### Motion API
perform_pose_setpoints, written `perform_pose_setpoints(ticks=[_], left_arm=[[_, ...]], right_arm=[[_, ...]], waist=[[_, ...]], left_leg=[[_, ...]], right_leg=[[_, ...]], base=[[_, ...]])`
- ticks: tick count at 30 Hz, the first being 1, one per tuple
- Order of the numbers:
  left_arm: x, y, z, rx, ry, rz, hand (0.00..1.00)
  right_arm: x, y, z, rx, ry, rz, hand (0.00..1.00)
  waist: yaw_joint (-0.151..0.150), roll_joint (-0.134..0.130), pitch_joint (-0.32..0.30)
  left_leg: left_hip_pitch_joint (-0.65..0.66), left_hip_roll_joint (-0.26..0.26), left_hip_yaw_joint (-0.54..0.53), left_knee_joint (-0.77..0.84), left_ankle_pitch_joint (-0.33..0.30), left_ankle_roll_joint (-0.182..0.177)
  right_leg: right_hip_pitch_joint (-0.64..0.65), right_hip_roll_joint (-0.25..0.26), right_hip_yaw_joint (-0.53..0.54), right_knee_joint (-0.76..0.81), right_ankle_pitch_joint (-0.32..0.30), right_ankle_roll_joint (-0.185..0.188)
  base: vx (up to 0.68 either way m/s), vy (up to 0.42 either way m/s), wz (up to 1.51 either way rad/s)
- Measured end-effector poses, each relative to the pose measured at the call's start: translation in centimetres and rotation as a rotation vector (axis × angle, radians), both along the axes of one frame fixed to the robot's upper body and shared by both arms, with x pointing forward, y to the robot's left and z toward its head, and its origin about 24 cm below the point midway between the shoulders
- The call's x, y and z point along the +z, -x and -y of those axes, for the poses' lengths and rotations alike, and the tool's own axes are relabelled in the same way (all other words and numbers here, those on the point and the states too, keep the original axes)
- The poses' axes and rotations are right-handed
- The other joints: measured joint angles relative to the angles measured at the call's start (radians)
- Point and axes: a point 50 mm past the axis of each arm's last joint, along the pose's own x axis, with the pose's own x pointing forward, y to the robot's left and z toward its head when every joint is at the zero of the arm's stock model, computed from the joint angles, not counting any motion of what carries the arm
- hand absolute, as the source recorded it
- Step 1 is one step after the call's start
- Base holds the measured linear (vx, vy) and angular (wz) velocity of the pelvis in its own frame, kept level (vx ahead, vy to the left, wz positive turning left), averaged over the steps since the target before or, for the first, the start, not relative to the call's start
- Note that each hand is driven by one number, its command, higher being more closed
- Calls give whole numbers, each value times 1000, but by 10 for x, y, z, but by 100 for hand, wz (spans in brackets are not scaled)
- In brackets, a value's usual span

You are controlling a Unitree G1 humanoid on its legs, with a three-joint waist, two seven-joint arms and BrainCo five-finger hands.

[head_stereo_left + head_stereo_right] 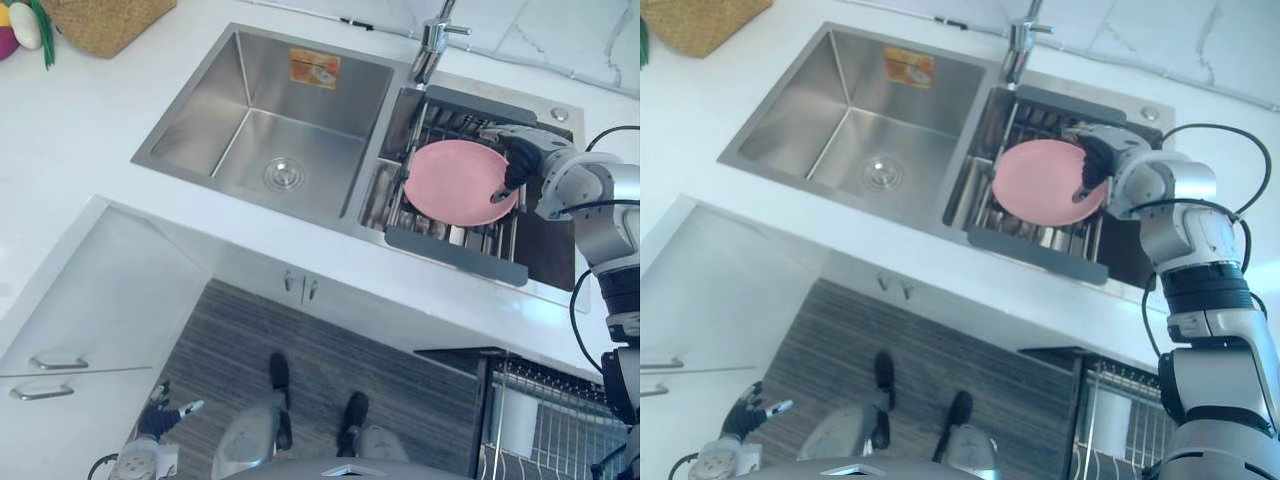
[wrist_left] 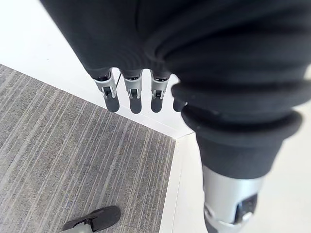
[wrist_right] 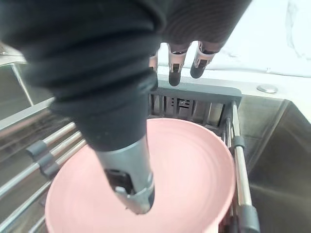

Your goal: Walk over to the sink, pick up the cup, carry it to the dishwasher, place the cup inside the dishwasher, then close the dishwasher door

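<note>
No cup is in sight; a round pink plate lies on a grey roll-up rack across the sink's right basin. My right hand is at the plate's right rim. In the right wrist view its thumb hangs over the inside of the plate, and its straight fingers reach past the far rim without curling round it. My left hand hangs low at my side over the striped floor, with its fingers relaxed and nothing in them.
The steel left basin holds nothing, and the faucet stands behind the rack. A woven basket sits at the counter's far left. An open dishwasher rack shows at the lower right. White drawers are at the lower left.
</note>
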Motion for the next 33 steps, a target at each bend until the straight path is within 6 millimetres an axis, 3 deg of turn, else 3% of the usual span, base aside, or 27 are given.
perform_pose_setpoints(ticks=[11, 33], left_arm=[[1, 0, -3, -3, -11, -2, 0], [3, -1, -8, -1, -40, -1, 0]], right_arm=[[-18, 5, 1, 14, -11, -86, 0], [-8, 12, -7, 54, 45, -78, 0]], waist=[[-14, -1, -1], [-33, -1, -2]], left_leg=[[5, 2, 12, 0, -1, 0], [-19, 3, 20, 0, 3, 3]], right_leg=[[-2, -1, 12, 2, 1, -1], [-35, -1, 25, 10, 1, -2]], base=[[0, 0, -2], [3, -1, -1]])
